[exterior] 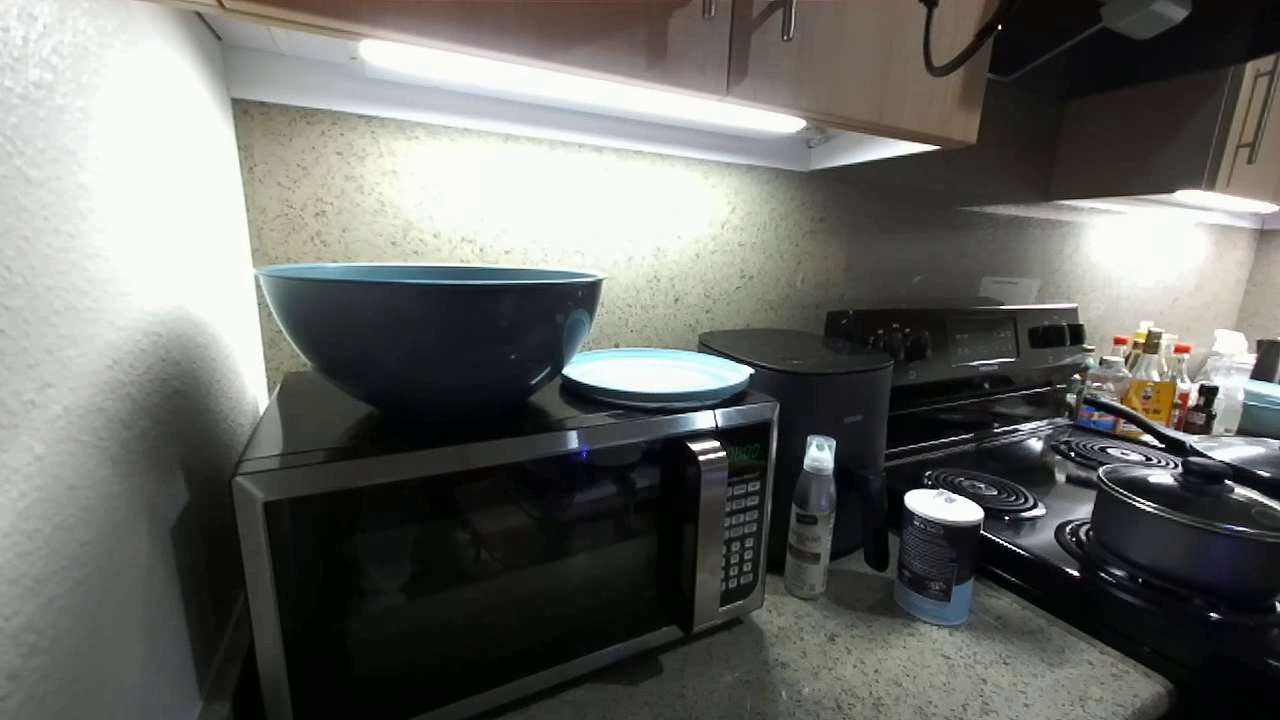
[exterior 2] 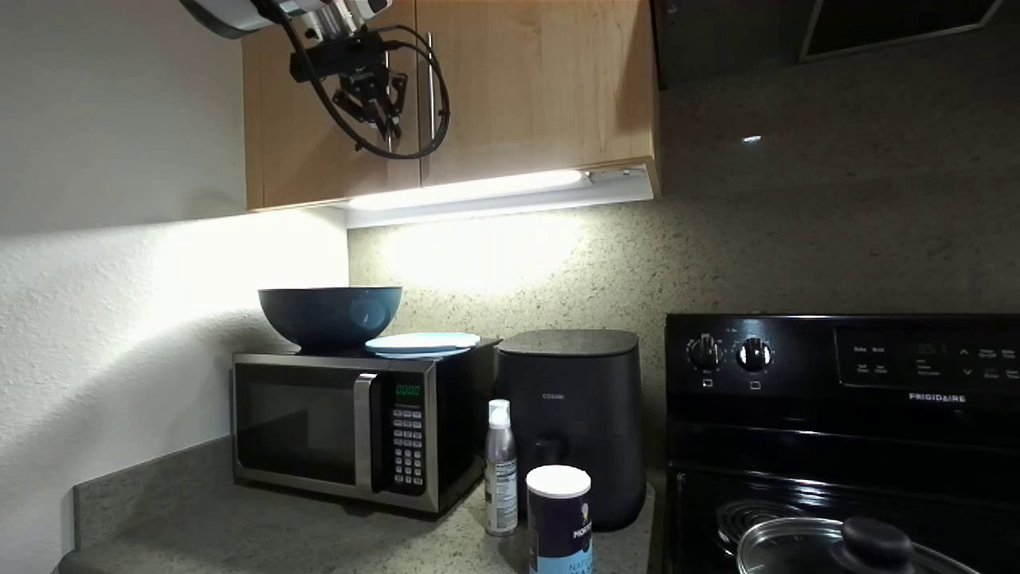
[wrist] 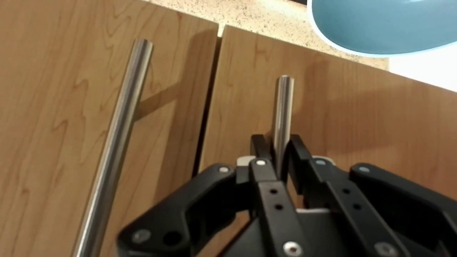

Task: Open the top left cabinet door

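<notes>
Free room between cabinet and bowl, cable loop in front of right handle

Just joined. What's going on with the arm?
The robot arm has its fingers on either side of the handle of the left cabinet door, presumably to pull it open. They sit close to the handle; whether they grip it firmly, I can't tell. The left cabinet door looks shut, level with the right-hand door. Below, a bowl sits on the microwave.

Slim steel bar handle lay partly hidden by black jointed gripper; wrist view's edge cropped round blue bowl.
</notes>
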`<state>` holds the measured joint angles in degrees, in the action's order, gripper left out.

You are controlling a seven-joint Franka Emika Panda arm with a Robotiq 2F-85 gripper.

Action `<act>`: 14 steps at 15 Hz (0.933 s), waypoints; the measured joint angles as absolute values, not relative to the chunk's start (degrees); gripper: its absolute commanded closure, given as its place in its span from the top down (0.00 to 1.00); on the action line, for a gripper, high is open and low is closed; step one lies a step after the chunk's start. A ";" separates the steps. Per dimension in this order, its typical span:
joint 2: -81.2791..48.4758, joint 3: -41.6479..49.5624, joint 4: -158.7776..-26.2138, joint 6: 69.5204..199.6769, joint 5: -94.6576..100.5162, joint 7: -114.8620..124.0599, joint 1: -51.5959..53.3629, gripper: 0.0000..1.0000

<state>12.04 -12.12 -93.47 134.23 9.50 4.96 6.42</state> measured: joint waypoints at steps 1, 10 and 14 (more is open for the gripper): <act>11.96 -12.14 -93.25 133.83 9.44 5.69 6.46 0.07; 11.80 -11.64 -93.13 133.87 9.32 4.62 7.10 0.07; 12.14 -11.62 -93.84 134.82 9.51 6.44 7.05 0.17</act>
